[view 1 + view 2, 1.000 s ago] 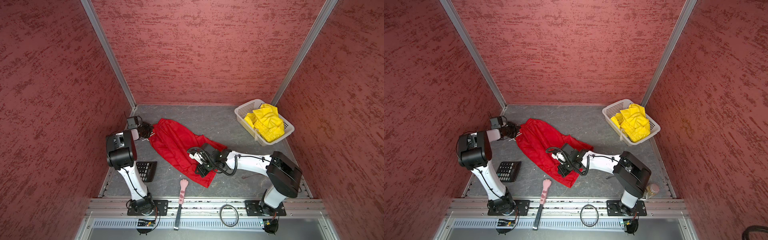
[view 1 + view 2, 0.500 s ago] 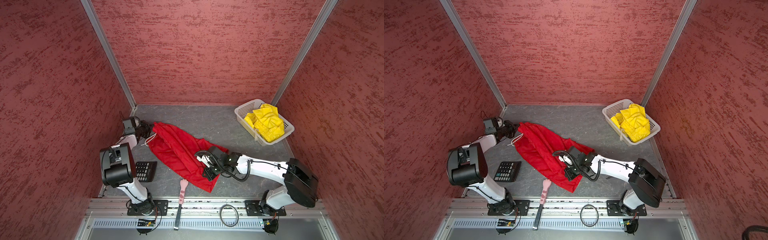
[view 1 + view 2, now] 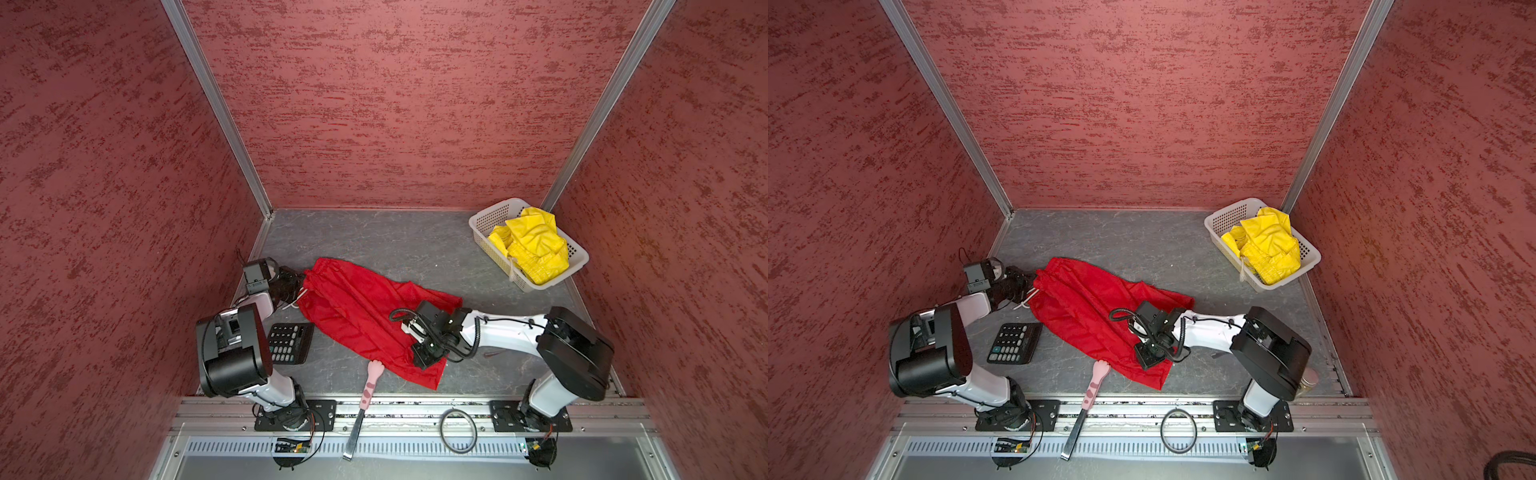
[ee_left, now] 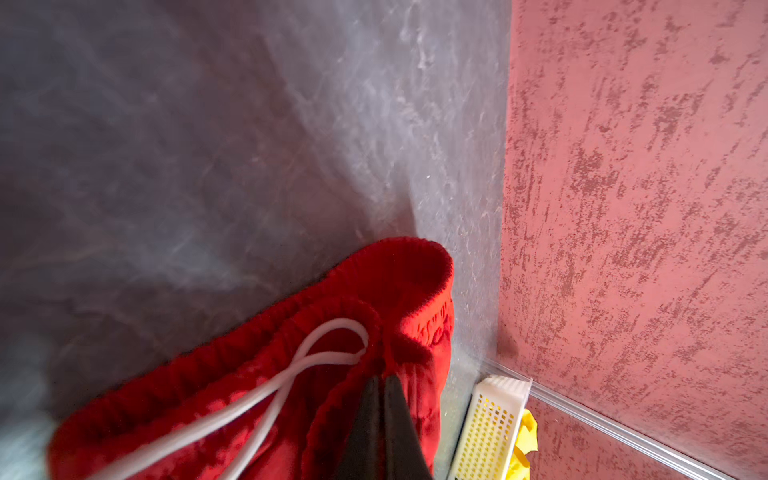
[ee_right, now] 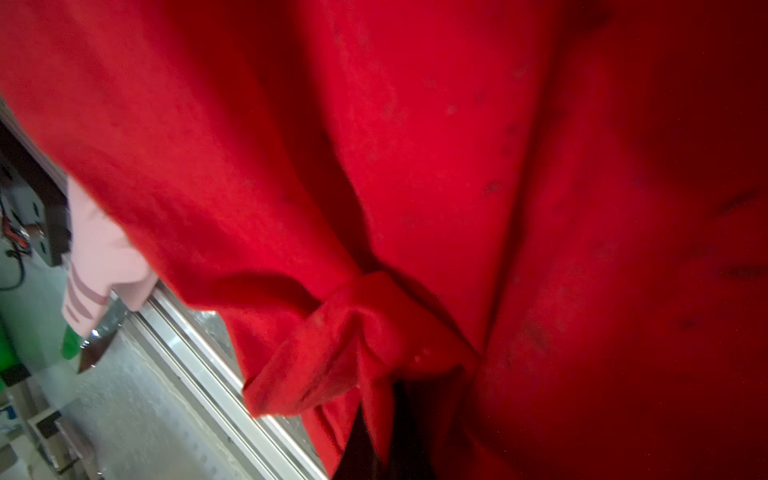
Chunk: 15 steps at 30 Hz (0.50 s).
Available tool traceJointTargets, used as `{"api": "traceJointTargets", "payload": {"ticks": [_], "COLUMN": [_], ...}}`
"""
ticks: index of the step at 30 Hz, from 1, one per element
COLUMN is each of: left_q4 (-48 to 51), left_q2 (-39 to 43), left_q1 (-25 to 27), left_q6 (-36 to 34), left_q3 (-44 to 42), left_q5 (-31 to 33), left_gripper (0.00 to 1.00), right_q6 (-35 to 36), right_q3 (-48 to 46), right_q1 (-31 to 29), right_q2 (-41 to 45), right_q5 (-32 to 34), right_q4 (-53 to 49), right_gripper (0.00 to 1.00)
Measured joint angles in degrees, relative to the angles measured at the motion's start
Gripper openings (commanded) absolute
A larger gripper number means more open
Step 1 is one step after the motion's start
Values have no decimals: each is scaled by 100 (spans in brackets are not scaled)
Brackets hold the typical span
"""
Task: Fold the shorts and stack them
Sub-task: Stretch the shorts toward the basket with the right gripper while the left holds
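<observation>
— On the bench, where do the shorts lie against your two hands?

— The red shorts (image 3: 357, 316) are spread slantwise between them, from far left to near right. My left hand (image 3: 300, 286) is at the far-left end, pinched fully shut on the gathered waistband (image 4: 399, 257). In the left wrist view the two dark fingers meet in the cloth, just beside the loop of the white drawstring (image 4: 291, 374). My right hand (image 3: 428, 359) is at the near-right end, close to the leg hem. It is clamped tight on a bunched fold of the red cloth, which fills most of the right wrist view.

— And the other pair?

— The yellow shorts (image 3: 536, 249) lie crumpled in the white basket (image 3: 494, 214) in the far-right corner, well apart from both hands.

— Anything near the red cloth?

— A black calculator (image 3: 291, 343) lies just beside its left edge, near my left arm. A pink-handled tool (image 3: 372, 380) lies across the front edge of the bench. The handle end meets the near hem, but whether they touch I cannot tell.
</observation>
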<state>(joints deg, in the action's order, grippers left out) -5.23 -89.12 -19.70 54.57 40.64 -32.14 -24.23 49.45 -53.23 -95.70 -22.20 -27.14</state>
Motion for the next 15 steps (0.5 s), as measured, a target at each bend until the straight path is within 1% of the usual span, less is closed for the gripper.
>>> {"api": "traceJointTargets", "payload": {"ticks": [4,6,8,12,15], "left_q4": [-162,-195,-212,-195,-120], "left_q2": [-428,-686,-953,-1300,-1390], "left_q1": [365,549,695,800,780], "left_q6": [31,31,31,24,11], "left_q3": [538,925,1360,2035,2361], "left_q5": [164,221,258,269,258], "left_gripper": [3,3,4,4,4], "right_q6": [-133,-127,-85,-59,-68], "right_q3": [579,914,1248,1674,1685], "right_q1": [483,892,1429,2575,3178], "right_q2": [-625,-929,-1222,-1488,-1445], "right_q5": [-295,-393,-442,-240,17], "right_q4": [26,74,188,411,490], "right_gripper": [0,0,0,0,0]}}
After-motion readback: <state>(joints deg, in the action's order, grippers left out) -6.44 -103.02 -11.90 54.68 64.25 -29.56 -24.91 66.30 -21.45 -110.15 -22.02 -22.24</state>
